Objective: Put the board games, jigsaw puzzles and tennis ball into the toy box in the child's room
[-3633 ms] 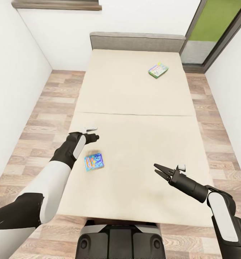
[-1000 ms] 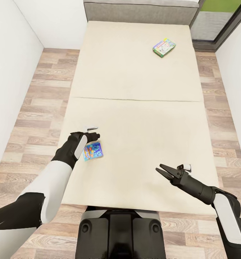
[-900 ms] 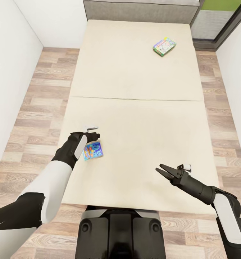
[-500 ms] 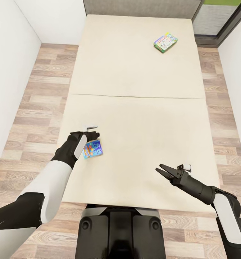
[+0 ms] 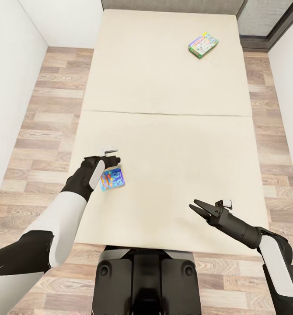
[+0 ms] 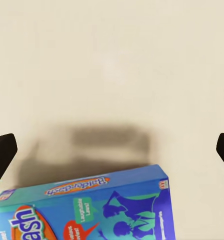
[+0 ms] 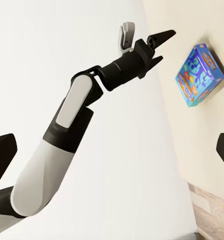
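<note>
Child's room, robot at foot of bed point(image 5: 164, 78): left gripper point(image 5: 115, 162) poised directly over blue board game point(image 5: 112, 179), box flat on cream mattress just below the claw and a touch toward the robot. Jaws spread wide in the left wrist view, dark tips at either edge w/ box cover point(image 6: 91, 207) between and slightly short of them; nothing gripped. From the right wrist view, left claw point(image 7: 159, 47) a short way above the mattress, box point(image 7: 199, 75) just beyond the fingertips, not touching. Right gripper point(image 5: 200, 209) parked over near mattress, well apart from both boxes, fingers parted and empty. Second board game, white-green point(image 5: 203, 44), far up the bed, well beyond either claw, nearer the right arm's side. Step in hand, by the look of it: approach for pickup of blue box, first of the bed's two games; none boxed yet as far as visible. Next move likely calls for pulling claw back a bit to centre on the box, lowering till jaws straddle its edges, then closing. Thin flat box on soft surface, so jaws prob. need to go low to catch the sides, not skid over the lid.
</note>
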`<state>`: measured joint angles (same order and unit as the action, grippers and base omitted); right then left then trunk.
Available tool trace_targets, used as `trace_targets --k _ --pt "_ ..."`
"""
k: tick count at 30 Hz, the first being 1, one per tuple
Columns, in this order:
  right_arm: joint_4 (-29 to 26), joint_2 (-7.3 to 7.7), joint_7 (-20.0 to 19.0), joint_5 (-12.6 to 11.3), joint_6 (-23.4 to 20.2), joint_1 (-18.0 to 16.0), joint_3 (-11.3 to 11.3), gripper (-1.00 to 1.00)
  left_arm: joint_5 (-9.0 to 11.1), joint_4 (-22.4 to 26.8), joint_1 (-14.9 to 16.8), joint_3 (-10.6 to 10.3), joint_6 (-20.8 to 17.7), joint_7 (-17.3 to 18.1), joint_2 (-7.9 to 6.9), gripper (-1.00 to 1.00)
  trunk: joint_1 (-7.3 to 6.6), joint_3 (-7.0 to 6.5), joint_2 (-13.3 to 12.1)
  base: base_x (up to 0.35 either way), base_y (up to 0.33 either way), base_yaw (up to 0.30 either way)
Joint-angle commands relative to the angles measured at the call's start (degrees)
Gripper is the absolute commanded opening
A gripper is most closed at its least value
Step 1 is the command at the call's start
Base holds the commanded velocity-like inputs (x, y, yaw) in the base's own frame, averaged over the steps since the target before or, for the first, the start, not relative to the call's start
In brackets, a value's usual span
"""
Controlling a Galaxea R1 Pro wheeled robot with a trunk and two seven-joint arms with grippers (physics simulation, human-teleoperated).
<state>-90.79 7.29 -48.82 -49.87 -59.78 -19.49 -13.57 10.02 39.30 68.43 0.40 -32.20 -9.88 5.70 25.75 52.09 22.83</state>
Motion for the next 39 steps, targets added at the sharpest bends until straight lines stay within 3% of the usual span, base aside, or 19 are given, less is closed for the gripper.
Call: trace_targets --k 1,39 --pt "0.0 0.00 -0.3 0.2 -0.2 0.0 -0.1 1.00 0.6 0.1 0.0 0.0 -0.2 -0.4 -0.01 1.00 0.03 0.15 0.1 0.000 0.000 0.000" --pt "0.0 -0.06 -0.2 0.4 -0.2 0.0 0.0 1.00 0.6 0.1 0.2 0.0 -0.1 -0.4 -0.14 1.00 0.03 3.65 0.1 0.000 0.000 0.000"
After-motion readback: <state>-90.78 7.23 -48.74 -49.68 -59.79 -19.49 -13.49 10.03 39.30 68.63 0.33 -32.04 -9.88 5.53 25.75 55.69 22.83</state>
